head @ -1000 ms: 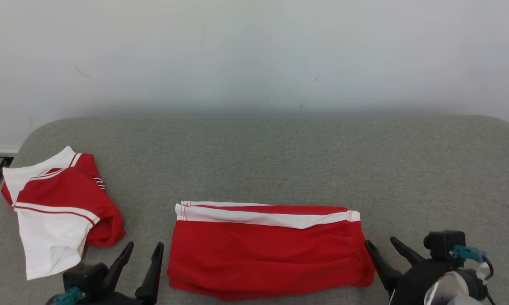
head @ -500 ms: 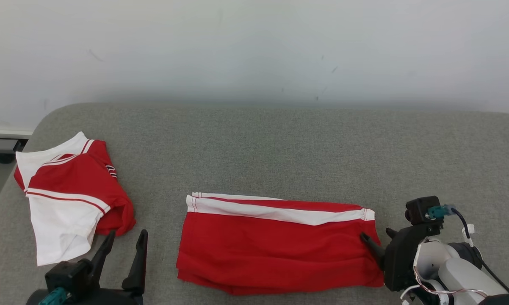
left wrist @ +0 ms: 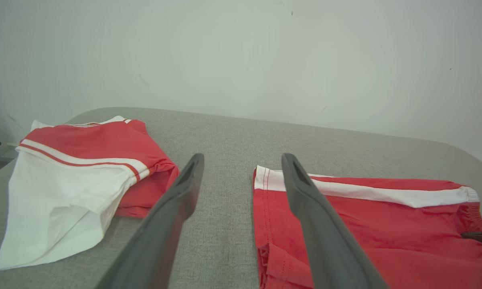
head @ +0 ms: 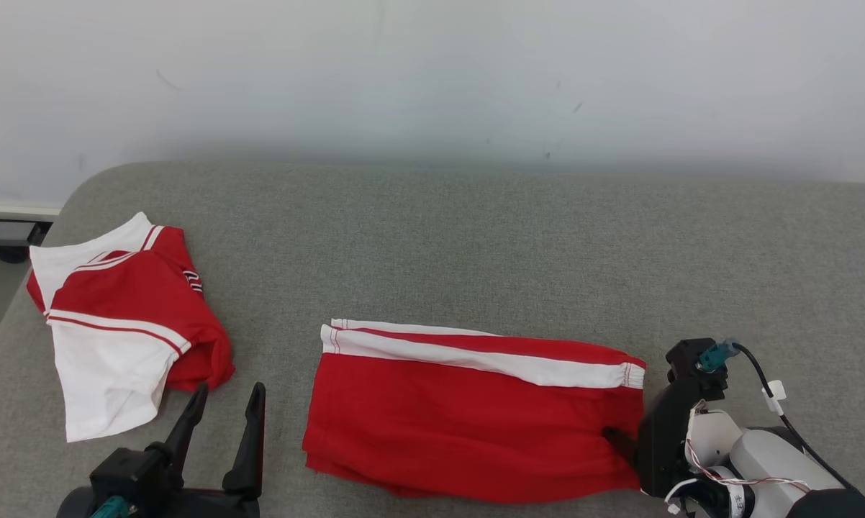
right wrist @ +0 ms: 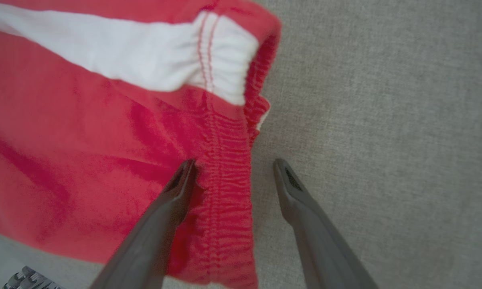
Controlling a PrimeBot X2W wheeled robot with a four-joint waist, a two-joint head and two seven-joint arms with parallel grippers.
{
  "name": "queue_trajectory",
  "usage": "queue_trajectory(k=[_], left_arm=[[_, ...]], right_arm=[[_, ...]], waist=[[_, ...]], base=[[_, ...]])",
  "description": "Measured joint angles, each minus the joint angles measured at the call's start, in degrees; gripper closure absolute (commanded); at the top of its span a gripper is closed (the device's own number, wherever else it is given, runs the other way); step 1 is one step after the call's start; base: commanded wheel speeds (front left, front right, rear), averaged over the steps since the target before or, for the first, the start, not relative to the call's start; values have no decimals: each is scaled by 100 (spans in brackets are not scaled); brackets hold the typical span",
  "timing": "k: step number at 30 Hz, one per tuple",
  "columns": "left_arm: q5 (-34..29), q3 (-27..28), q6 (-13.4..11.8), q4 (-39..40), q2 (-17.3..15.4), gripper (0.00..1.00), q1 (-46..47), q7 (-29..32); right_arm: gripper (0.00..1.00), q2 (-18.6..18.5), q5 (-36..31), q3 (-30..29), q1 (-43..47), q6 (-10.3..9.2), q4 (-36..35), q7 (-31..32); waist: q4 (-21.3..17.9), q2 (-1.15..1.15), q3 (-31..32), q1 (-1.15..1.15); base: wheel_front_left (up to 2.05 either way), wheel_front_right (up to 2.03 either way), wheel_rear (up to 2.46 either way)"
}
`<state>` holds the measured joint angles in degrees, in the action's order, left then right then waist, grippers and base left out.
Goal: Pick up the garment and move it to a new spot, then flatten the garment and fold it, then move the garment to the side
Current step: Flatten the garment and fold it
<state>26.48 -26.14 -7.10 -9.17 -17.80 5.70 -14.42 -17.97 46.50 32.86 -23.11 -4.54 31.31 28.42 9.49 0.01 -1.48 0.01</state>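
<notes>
We see one pair of red shorts [head: 476,424], folded into a long flat shape. They lie near the front of the desk [head: 476,244], a bit to the right. The cloth looks thin and smooth. One white stripe [head: 490,363] runs along the far side, and the waist end on the right is crinkly and stretchy.

There are two grippers, each with two long dark fingers. The right gripper [right wrist: 233,161] is spread wide at the waist end. One finger is over the red cloth and one is over the desk, and nothing is pinched. The left gripper [head: 229,390] is spread wide too and holds nothing. It sits between the shorts and one rumpled red and white shirt [head: 123,316] on the left.

The desk has a rough grey woven cover and round corners.
</notes>
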Motion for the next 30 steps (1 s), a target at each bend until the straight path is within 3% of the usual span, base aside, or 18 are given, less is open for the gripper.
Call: queue_trajectory(k=[1,2,11,23,26,30], left_arm=[[-7,10,0,13,12,0,1,0],[-24,16,0,23,19,0,2,0],[-125,287,0,56,73,0,-126,0],[-193,348,0,97,111,0,-193,0],[-193,344,0,101,119,0,-193,0],[-196,311,0,94,158,0,-193,0]], right_arm=[[58,10,24,3,-2,1,30,44],[100,20,49,8,-11,1,40,78],[100,88,49,-32,-376,5,234,183],[100,-642,26,-278,-580,127,408,181],[100,-688,15,-248,-602,213,386,207],[100,-541,320,-338,-685,466,179,312]], waist=[[15,0,-14,0],[31,0,-27,0],[50,0,-97,-1],[-253,0,-111,-1],[-338,0,-124,-1],[-438,0,-148,-1]], base=[[0,0,0],[0,0,0],[0,0,0],[0,0,0],[0,0,0],[0,0,0]])
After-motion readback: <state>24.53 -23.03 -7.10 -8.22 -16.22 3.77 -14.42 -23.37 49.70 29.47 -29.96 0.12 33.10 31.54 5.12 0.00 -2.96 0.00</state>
